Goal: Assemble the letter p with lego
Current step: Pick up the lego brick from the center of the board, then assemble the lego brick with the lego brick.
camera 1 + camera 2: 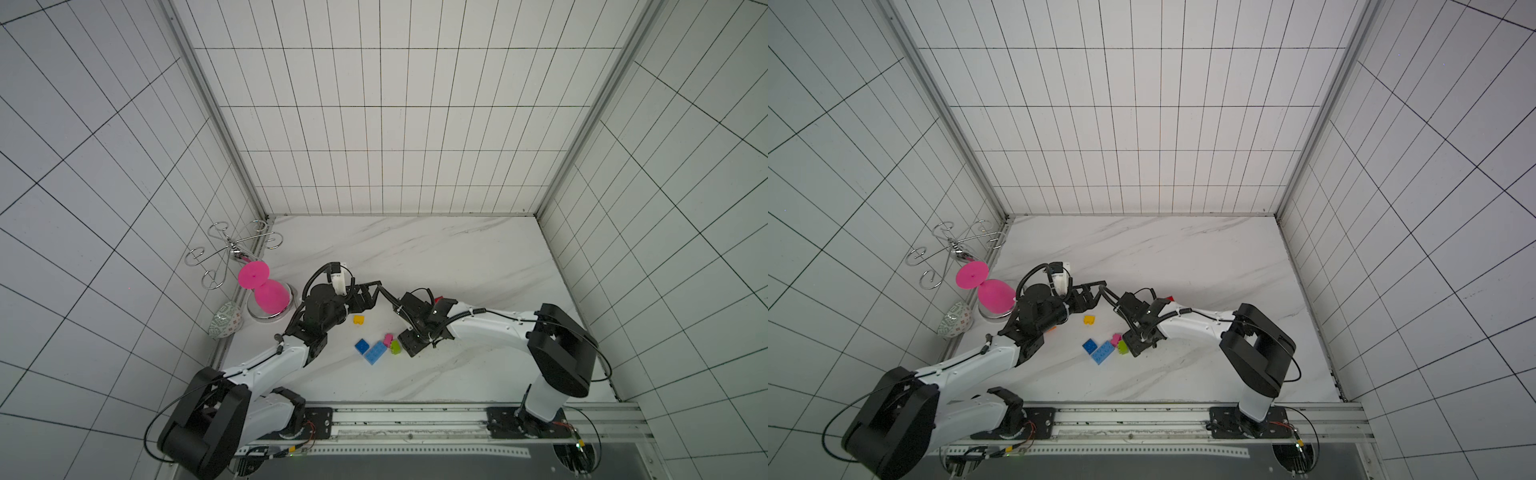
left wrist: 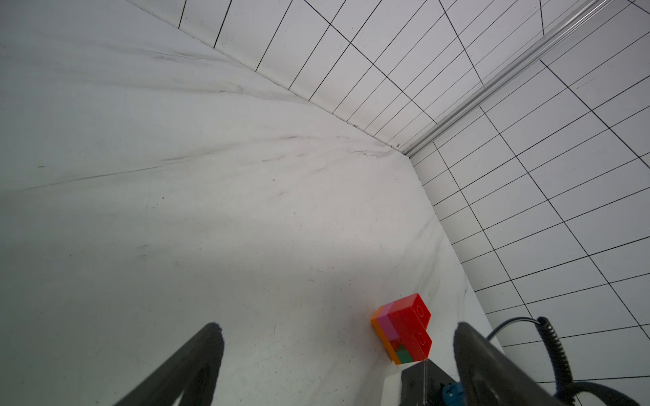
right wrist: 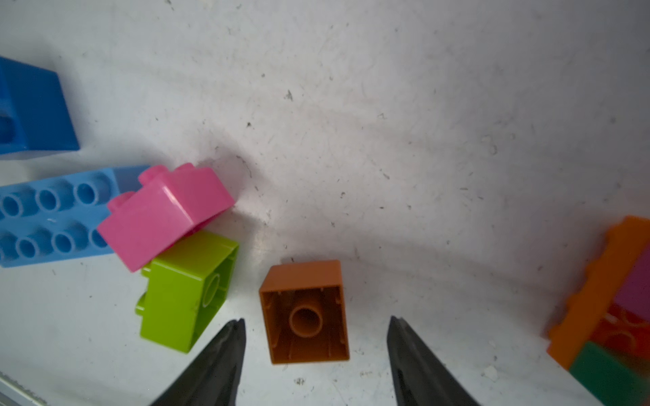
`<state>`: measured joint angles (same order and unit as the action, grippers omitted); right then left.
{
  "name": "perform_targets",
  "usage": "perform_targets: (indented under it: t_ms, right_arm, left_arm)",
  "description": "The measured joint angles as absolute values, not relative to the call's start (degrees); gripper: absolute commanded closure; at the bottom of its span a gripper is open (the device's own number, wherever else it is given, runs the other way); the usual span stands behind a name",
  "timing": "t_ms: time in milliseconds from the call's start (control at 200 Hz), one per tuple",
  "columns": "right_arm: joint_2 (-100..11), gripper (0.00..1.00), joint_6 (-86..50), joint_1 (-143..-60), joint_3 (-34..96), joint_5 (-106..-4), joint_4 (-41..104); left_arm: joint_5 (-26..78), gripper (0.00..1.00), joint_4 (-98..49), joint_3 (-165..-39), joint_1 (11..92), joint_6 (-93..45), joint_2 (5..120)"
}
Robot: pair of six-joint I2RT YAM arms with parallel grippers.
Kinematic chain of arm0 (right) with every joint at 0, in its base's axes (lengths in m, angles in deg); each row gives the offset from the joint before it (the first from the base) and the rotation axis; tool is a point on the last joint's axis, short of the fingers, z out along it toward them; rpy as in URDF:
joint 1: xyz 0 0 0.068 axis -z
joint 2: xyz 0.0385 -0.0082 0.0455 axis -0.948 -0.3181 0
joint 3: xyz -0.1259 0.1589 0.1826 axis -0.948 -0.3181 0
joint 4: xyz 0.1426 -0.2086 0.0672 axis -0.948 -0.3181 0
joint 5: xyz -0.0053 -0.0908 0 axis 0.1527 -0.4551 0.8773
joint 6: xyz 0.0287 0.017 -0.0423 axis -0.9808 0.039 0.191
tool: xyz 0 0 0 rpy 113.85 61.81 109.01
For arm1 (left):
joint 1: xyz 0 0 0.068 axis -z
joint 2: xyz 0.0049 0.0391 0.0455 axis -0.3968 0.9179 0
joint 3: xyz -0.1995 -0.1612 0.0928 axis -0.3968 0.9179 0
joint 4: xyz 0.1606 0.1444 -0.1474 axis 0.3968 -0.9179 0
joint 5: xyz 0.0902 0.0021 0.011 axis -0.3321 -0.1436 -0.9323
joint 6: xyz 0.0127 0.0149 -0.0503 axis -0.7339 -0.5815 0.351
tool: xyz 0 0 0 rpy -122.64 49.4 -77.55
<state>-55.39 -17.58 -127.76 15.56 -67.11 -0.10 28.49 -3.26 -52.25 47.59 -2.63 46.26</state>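
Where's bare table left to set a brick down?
The table's far half, back wall to arms, is bare; so is the front strip between bricks and rail. Crowded: around the bricks, and the hourglass corner.

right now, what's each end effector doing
left end effector: open, empty
right end effector: open, either side of the brown brick, not gripping it

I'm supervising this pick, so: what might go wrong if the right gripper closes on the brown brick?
The brown brick lies tipped, hollow side showing, so the right gripper may clamp it askew. One finger sits close to the lime brick, which the pink brick leans on; a nudge could shift both.
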Motion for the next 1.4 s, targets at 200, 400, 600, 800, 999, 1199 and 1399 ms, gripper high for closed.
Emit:
perform_targets:
  t_ms: [200, 400, 600, 800, 999, 1199, 1399]
  right_arm:
    - [-56.8, 0.72, -17.0, -127.8, 17.1, -67.5, -0.7]
    - [-56.3, 0.83, -17.7, -127.8, 17.6, -69.0, -1.8]
    - [-45.7, 0.83, -19.8, -124.7, 17.5, -70.0, -3.6]
    - [-34.9, 0.84, -20.1, -114.7, 17.5, -69.5, -5.6]
    - [-37.6, 0.85, -18.4, -107.7, 17.7, -68.2, -10.0]
    - [-43.6, 0.86, -16.4, -107.0, 20.3, -66.6, -13.1]
    - [-45.7, 0.86, -15.4, -107.0, 24.0, -66.3, -13.9]
  left_arm:
    - [28.5, 0.03, -3.2, -52.2, 47.6, -2.6, 46.3]
    - [29.0, 0.03, -3.2, -52.2, 47.8, -2.8, 47.1]
    - [27.8, 0.03, -3.5, -52.5, 52.6, -5.1, 47.3]
    - [27.9, 0.03, -3.7, -56.9, 60.0, -8.5, 53.0]
    - [30.2, 0.03, -4.1, -62.7, 65.4, -11.1, 61.6]
    - [30.8, 0.03, -5.3, -63.2, 65.6, -11.8, 63.1]
    - [30.6, 0.03, -5.5, -63.2, 65.5, -12.2, 63.0]
